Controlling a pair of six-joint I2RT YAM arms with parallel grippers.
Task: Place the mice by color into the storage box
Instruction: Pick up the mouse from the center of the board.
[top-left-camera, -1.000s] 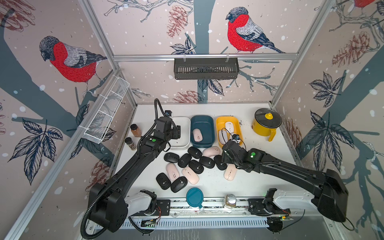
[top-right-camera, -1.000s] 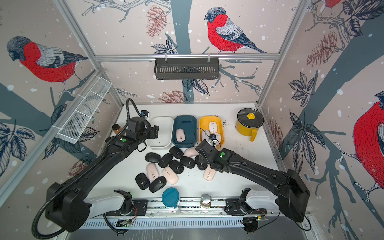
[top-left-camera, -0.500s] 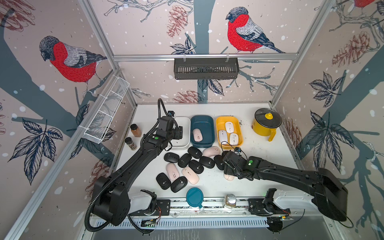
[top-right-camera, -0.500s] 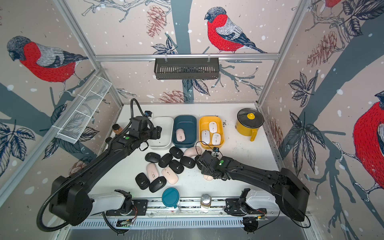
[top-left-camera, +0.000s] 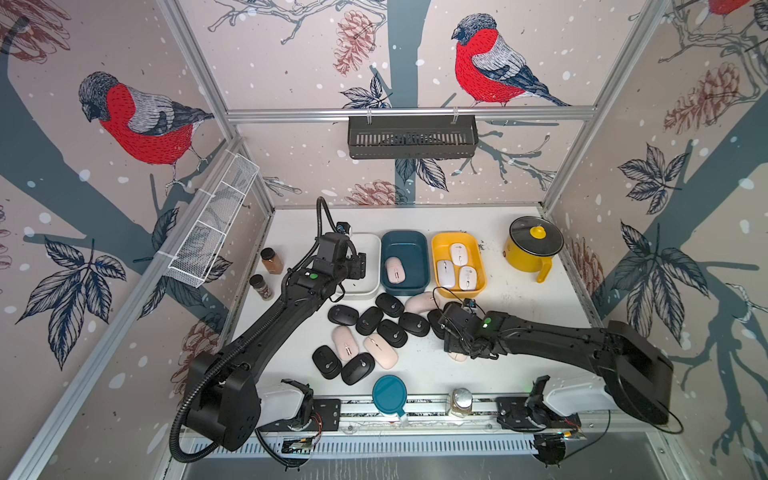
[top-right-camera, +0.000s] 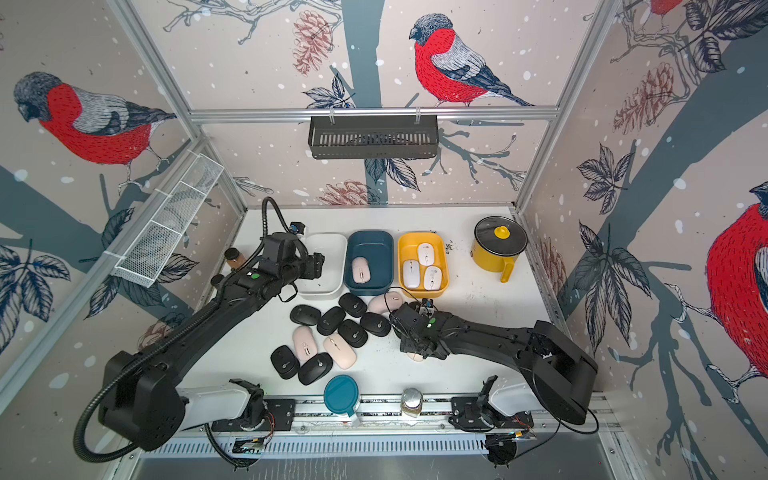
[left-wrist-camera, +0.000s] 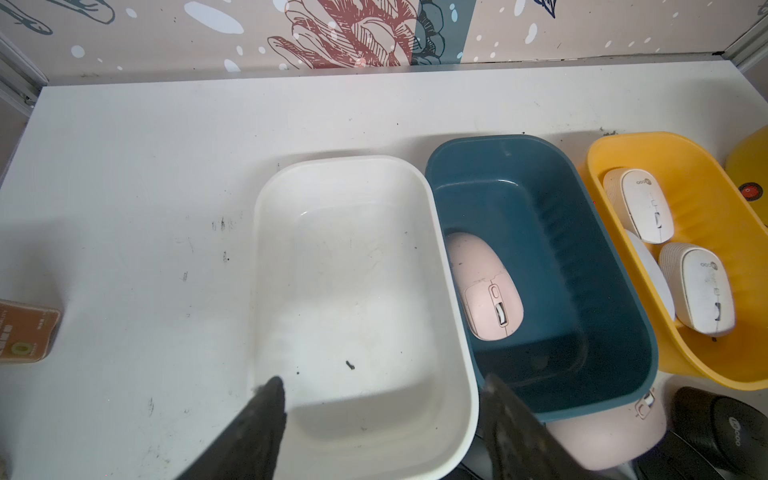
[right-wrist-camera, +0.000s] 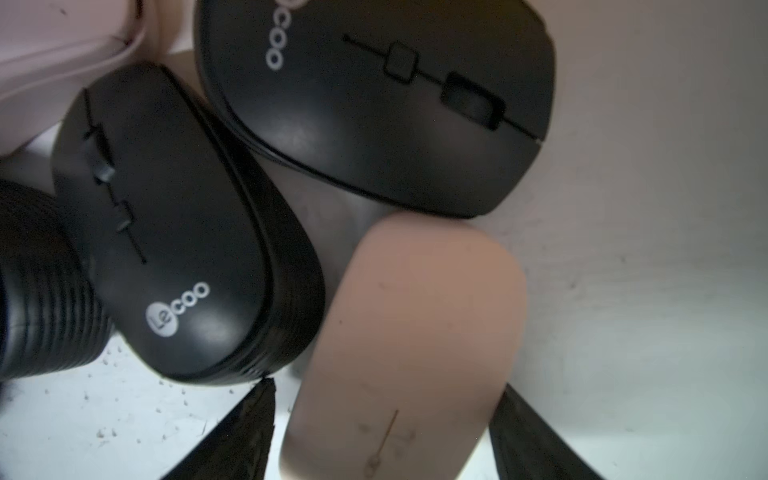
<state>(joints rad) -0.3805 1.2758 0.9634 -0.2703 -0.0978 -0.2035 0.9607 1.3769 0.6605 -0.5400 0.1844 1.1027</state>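
Note:
Three storage boxes stand in a row at the back: a white box (top-left-camera: 371, 291) with nothing in it, a teal box (top-left-camera: 405, 237) with one pink mouse (left-wrist-camera: 484, 286), and a yellow box (top-left-camera: 436, 249) with three white mice (top-left-camera: 457, 253). Several black mice (top-left-camera: 388, 305) and pink mice (top-left-camera: 345, 341) lie loose on the table. My left gripper (left-wrist-camera: 382, 388) hangs open over the white box's near end, holding nothing. My right gripper (right-wrist-camera: 382, 419) is low on the table, open, its fingers on either side of a pink mouse (right-wrist-camera: 415, 324) beside two black mice (right-wrist-camera: 174, 232).
A yellow pot (top-left-camera: 534, 247) stands at the back right. Two spice jars (top-left-camera: 272, 260) stand by the left wall. A teal lid (top-left-camera: 389, 395) and a small jar (top-left-camera: 460, 401) sit on the front rail. A wire basket (top-left-camera: 212, 224) hangs on the left wall.
My right gripper has drawn back from the yellow box, come down over the loose pink mouse and opened wider. My left gripper has shifted a little toward the white box.

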